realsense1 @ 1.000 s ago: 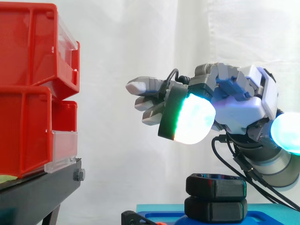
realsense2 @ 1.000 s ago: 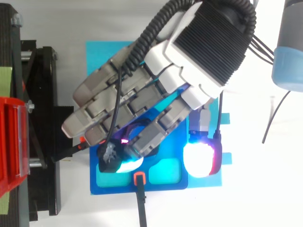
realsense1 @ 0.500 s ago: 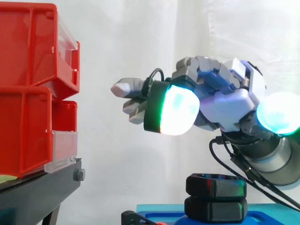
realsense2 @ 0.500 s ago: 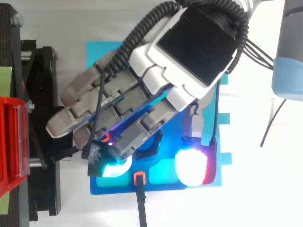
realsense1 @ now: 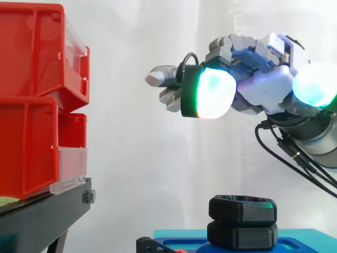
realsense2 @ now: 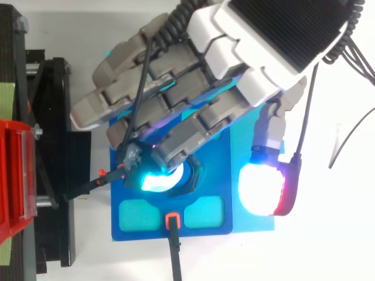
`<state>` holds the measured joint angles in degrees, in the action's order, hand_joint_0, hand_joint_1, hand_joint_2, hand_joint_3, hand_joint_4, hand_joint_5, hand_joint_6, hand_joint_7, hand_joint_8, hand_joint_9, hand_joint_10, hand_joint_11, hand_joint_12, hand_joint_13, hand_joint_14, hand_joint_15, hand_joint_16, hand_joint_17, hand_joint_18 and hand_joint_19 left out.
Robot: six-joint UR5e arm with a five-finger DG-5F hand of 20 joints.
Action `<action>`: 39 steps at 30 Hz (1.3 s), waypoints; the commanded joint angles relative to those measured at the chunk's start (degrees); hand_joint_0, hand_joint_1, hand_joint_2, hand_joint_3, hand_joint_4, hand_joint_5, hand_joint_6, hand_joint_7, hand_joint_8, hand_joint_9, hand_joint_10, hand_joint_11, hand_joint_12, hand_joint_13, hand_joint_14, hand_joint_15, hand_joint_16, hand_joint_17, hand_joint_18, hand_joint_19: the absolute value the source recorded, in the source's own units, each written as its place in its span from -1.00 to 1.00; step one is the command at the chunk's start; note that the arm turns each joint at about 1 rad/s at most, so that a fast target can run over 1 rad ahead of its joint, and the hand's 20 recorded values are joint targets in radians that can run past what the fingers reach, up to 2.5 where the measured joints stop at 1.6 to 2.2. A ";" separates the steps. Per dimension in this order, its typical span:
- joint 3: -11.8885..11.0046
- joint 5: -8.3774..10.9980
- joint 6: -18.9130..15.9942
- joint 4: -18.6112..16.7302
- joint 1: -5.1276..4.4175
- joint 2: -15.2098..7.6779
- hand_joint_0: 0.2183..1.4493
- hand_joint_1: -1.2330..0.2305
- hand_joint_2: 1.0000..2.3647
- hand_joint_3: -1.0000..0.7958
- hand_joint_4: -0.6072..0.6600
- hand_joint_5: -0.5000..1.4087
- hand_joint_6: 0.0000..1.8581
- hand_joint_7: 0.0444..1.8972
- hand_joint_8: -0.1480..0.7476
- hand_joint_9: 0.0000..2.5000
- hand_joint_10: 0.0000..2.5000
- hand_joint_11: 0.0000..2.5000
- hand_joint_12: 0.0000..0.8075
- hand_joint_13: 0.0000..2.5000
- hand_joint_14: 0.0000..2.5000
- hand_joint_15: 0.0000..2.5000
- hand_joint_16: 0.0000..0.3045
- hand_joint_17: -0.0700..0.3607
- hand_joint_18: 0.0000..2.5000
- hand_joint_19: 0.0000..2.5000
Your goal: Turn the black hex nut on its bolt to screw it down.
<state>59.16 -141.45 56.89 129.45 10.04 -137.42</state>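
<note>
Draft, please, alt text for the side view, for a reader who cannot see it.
The robot hand hangs open in mid-air, well above the black hex nut and not touching it. The nut sits on a matching black piece on a blue base at the bottom. At left, red bins are stacked on a black stand before a white curtain.

The side view looks level across the work from close by, red bins [realsense1: 31,58] at its left edge, the hand [realsense1: 263,95] at its right. The top view looks down from close above on the same hand, bins and blue base [realsense2: 214,181].
</note>
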 commanded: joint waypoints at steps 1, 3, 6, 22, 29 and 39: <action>2.01 3.03 3.22 5.37 -0.02 2.15 -0.60 0.24 -1.00 -0.44 0.45 -0.54 -0.37 0.07 0.14 -0.52 -1.00 -0.85 -0.10 -0.67 -1.00 -0.92 -0.67 -0.15 -0.75 -0.65; 2.71 6.10 4.98 8.10 -0.29 2.68 -0.59 0.24 -1.00 -0.44 0.44 -0.54 -0.37 0.07 0.14 -0.52 -1.00 -0.86 -0.10 -0.67 -1.00 -0.93 -0.67 -0.15 -0.75 -0.65; 2.71 11.46 9.03 13.37 -0.73 3.38 -0.59 0.24 -1.00 -0.44 0.44 -0.54 -0.37 0.07 0.14 -0.52 -1.00 -0.86 -0.11 -0.67 -1.00 -0.93 -0.67 -0.15 -0.75 -0.66; 2.71 17.00 22.65 16.97 -5.56 3.38 -0.58 0.23 -1.00 -0.44 0.45 -0.54 -0.38 0.09 0.13 -0.52 -0.99 -0.86 -0.12 -0.67 -1.00 -0.93 -0.67 -0.16 -0.76 -0.66; 2.89 17.70 24.49 17.32 -7.06 3.29 -0.58 0.23 -1.00 -0.44 0.44 -0.54 -0.39 0.10 0.13 -0.52 -1.00 -0.87 -0.12 -0.67 -1.00 -0.94 -0.68 -0.16 -0.77 -0.66; 3.42 19.99 28.89 21.54 -9.34 3.29 -0.58 0.24 -1.00 -0.44 0.43 -0.54 -0.40 0.10 0.13 -0.53 -1.00 -0.86 -0.13 -0.67 -1.00 -0.94 -0.68 -0.16 -0.77 -0.65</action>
<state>62.51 -122.40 83.97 149.41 1.30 -134.13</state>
